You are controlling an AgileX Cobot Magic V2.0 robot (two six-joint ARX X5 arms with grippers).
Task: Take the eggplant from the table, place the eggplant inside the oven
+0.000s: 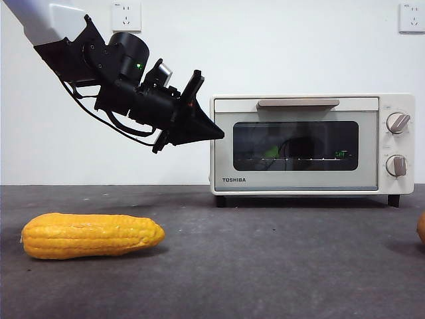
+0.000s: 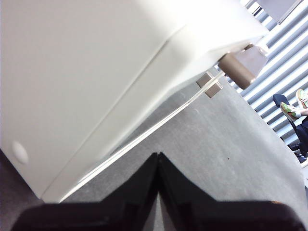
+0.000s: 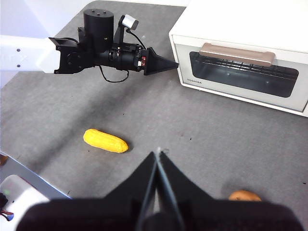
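Note:
The oven (image 1: 299, 179) stands at the back of the table (image 1: 265, 272) with its door closed. Behind the dark glass, a green patch and a dark rounded shape on the rack look like the eggplant (image 1: 272, 151). My left gripper (image 1: 219, 135) is shut and empty, its tip level with the oven's window and close beside the oven's left side. The left wrist view shows that gripper (image 2: 158, 155) close beside the oven's cream side wall (image 2: 86, 72). My right gripper (image 3: 158, 153) is shut and empty, high above the table in front of the oven (image 3: 240, 24).
A yellow-orange corn cob (image 1: 93, 235) lies on the table at the front left; the right wrist view shows the corn cob (image 3: 106, 141) too. A small orange object (image 3: 244, 196) lies at the front right, cut off by the front view's right edge. The oven's beige handle (image 1: 297, 103) runs along the door's top.

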